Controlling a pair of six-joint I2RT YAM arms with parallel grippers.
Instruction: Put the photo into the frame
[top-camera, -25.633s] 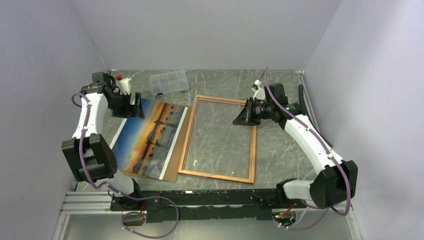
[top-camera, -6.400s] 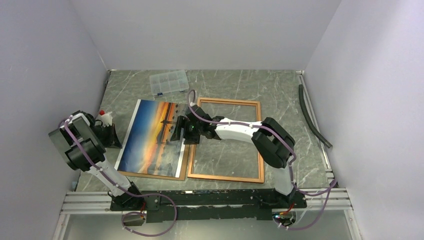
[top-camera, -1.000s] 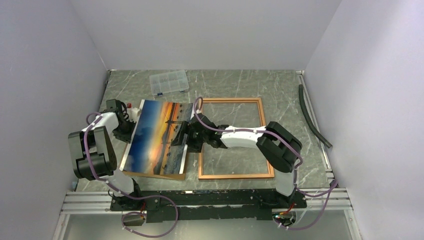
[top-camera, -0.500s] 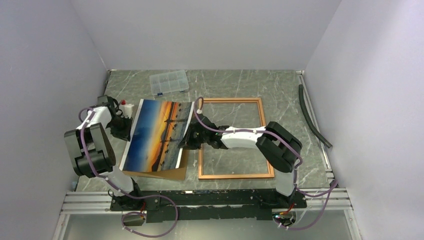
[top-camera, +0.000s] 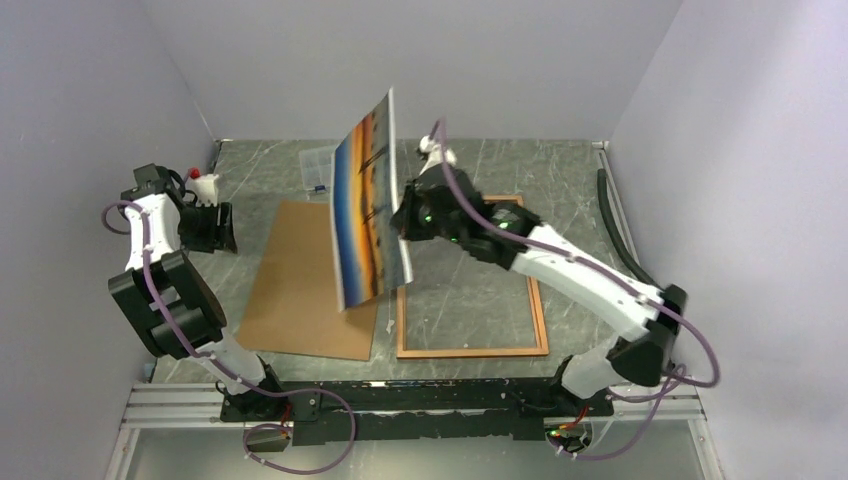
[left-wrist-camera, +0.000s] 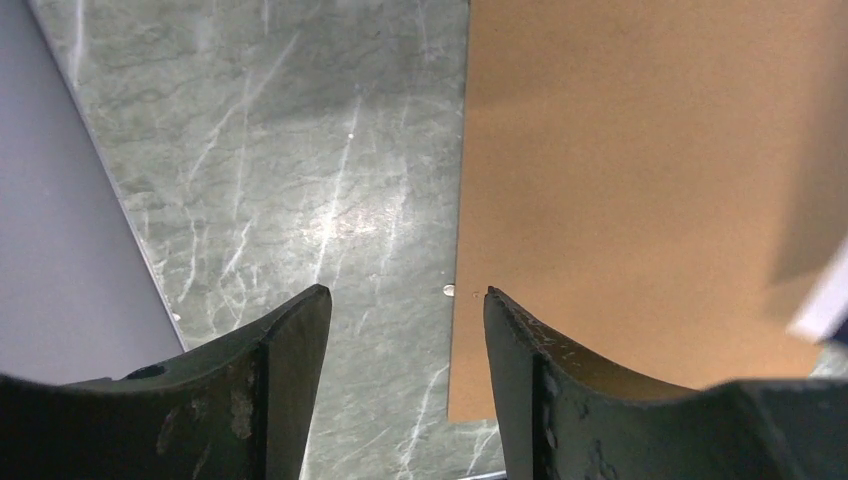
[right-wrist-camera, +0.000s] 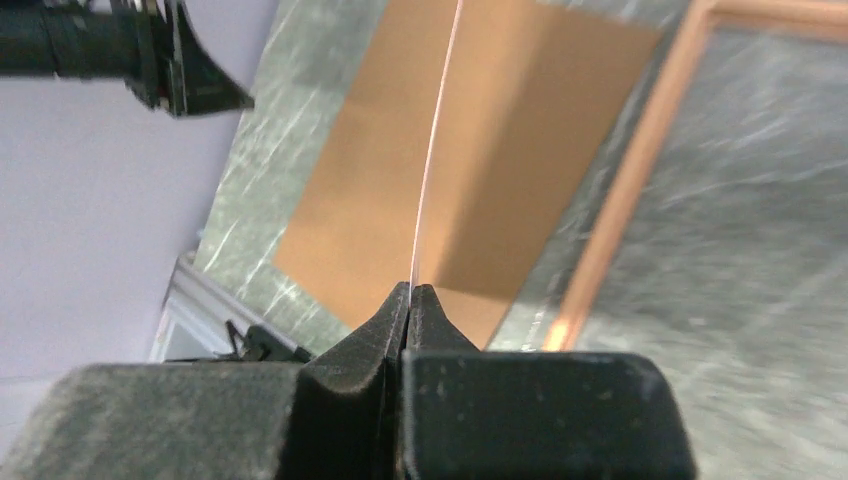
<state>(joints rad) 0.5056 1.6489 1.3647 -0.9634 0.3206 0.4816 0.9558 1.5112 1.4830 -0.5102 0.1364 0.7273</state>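
Note:
The photo (top-camera: 365, 205), a sunset print, hangs almost on edge in the air above the table. My right gripper (top-camera: 401, 222) is shut on its right margin. In the right wrist view the photo (right-wrist-camera: 437, 140) shows as a thin edge-on line running up from the closed right gripper (right-wrist-camera: 410, 288). The frame (top-camera: 538, 300), with its thin orange-red border, lies flat on the table to the right of and below the photo, and its rail (right-wrist-camera: 640, 170) shows there too. My left gripper (top-camera: 214, 228) stands open and empty at the far left. Its fingertips (left-wrist-camera: 405, 292) straddle the board's left edge from above.
A brown backing board (top-camera: 300, 285) lies flat left of the frame, also seen as the board (left-wrist-camera: 650, 180). A clear compartment box (top-camera: 316, 166) sits at the back, partly hidden by the photo. A black hose (top-camera: 618, 225) lies along the right wall.
My right gripper shut on the photo and lifted it off the backing board, tipping it nearly upright. My left gripper partly closed and drew back to the left.

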